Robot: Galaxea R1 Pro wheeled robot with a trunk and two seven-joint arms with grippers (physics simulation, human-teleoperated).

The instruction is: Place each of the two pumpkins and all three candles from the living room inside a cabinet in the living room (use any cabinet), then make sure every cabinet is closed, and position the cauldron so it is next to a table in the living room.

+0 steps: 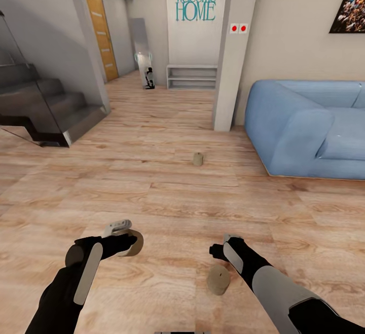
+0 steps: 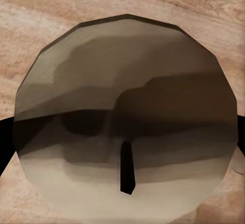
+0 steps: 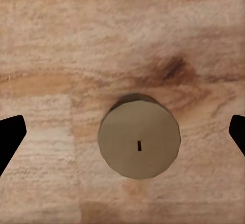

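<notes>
Left gripper (image 1: 129, 243) grips a candle (image 1: 133, 243), lifted off the floor (image 1: 167, 197), its wick end facing the wrist camera. Right gripper (image 1: 217, 251), fingers spread, hangs above a second candle (image 1: 218, 279) standing upright. A third candle (image 1: 198, 159) stands upright nearer the sofa (image 1: 309, 128).

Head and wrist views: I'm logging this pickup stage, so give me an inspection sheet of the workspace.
Surface: light wooden floor.
Job's things: three candles: one in the left gripper, one on the floor under the right gripper, one farther off on the floor.
Clutter: nothing seen.
Grippers: left gripper shut on a candle; right gripper open, fingers either side of the floor candle in its wrist view.
Cables: nothing seen.
Surroundings: blue sofa, stairs, white shelf, orange door.
</notes>
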